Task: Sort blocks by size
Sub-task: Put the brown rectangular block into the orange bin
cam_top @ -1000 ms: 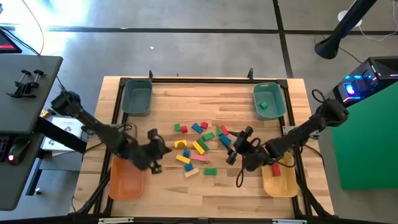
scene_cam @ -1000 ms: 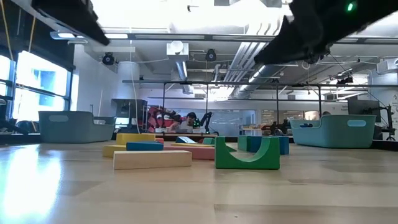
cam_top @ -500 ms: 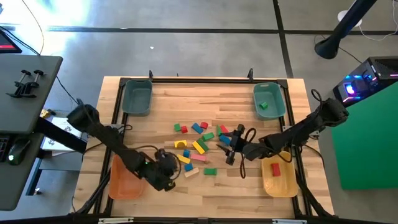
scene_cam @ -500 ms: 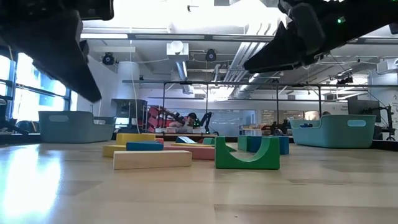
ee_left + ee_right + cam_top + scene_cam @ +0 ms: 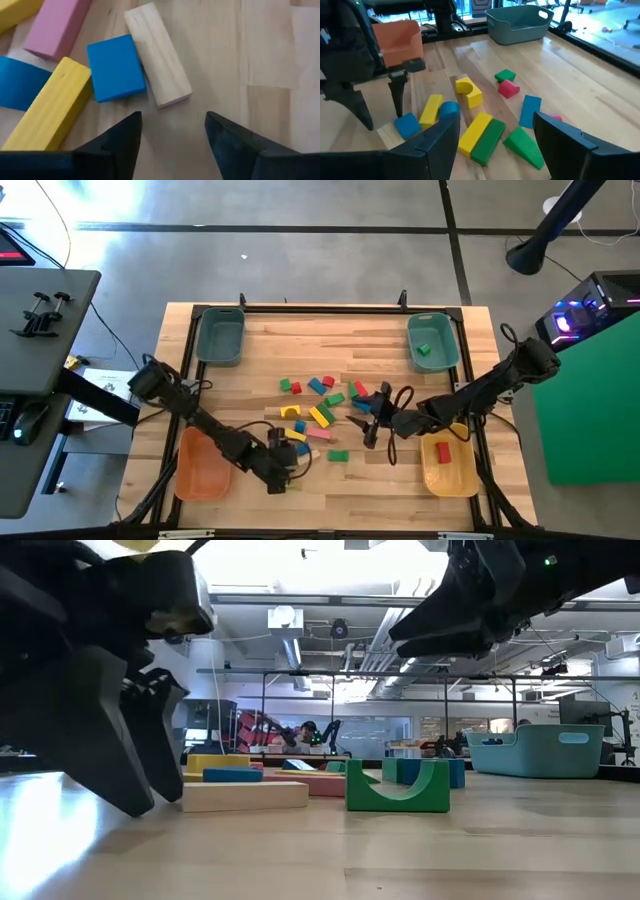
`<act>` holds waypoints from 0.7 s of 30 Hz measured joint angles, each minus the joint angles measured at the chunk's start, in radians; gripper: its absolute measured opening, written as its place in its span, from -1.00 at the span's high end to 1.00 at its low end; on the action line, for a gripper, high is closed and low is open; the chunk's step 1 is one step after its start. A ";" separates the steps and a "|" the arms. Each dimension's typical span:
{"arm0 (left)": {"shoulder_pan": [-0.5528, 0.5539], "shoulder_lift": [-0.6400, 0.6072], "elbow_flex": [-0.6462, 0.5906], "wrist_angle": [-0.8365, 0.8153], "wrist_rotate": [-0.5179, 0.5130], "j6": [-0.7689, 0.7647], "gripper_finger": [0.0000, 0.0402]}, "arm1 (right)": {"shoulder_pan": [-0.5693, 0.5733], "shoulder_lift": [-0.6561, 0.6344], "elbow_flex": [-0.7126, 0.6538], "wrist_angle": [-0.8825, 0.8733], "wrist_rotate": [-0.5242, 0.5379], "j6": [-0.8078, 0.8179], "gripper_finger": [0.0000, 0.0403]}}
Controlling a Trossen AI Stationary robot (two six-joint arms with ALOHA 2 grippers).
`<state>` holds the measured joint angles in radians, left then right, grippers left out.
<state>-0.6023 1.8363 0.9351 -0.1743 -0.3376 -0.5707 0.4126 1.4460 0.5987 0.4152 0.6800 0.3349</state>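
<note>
Blocks (image 5: 318, 416) in many colors lie mixed mid-bench (image 5: 340, 490); a plain wood bar (image 5: 157, 54) sits at twelve o'clock from the left gripper (image 5: 172, 127), jaws open. Right gripper (image 5: 374, 418) jaws open too.

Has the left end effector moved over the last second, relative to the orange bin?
Yes. In the high view the left end effector has swung away from the orange bin, toward the table's middle, reaching the natural wood bar.
</note>
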 joint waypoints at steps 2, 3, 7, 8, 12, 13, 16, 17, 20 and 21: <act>0.003 -0.003 -0.011 0.022 0.011 0.007 -0.06 | 0.003 0.000 0.000 0.001 -0.003 0.030 -0.23; 0.003 -0.003 -0.018 0.042 0.008 0.009 -0.06 | 0.006 0.000 0.000 0.001 -0.002 0.042 -0.23; -0.001 0.011 -0.047 0.163 0.000 0.017 -0.06 | 0.029 0.000 0.000 0.001 -0.003 0.068 -0.23; -0.001 0.016 -0.059 0.193 -0.009 0.015 -0.06 | 0.038 0.000 0.000 0.001 -0.003 0.073 -0.23; -0.003 0.036 -0.085 0.286 -0.112 -0.082 -0.06 | 0.070 0.000 0.000 -0.001 -0.004 0.084 -0.23; -0.002 0.039 -0.089 0.285 -0.154 -0.120 -0.06 | 0.078 0.000 0.000 -0.003 -0.004 0.084 -0.23; -0.002 0.061 -0.089 0.312 -0.239 -0.217 -0.06 | 0.098 0.000 0.000 -0.008 -0.024 0.071 -0.23; -0.004 0.072 -0.089 0.338 -0.260 -0.245 -0.06 | 0.104 0.000 0.000 -0.009 -0.034 0.065 -0.23; -0.013 0.114 -0.088 0.444 -0.304 -0.286 -0.06 | 0.119 0.000 0.000 -0.016 -0.068 0.046 -0.23; -0.014 0.130 -0.086 0.483 -0.318 -0.289 -0.06 | 0.123 0.000 0.000 -0.018 -0.077 0.041 -0.23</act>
<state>-0.6167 1.9666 0.8492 0.3085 -0.6557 -0.8594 0.5355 1.4464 0.5991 0.3973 0.6035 0.3754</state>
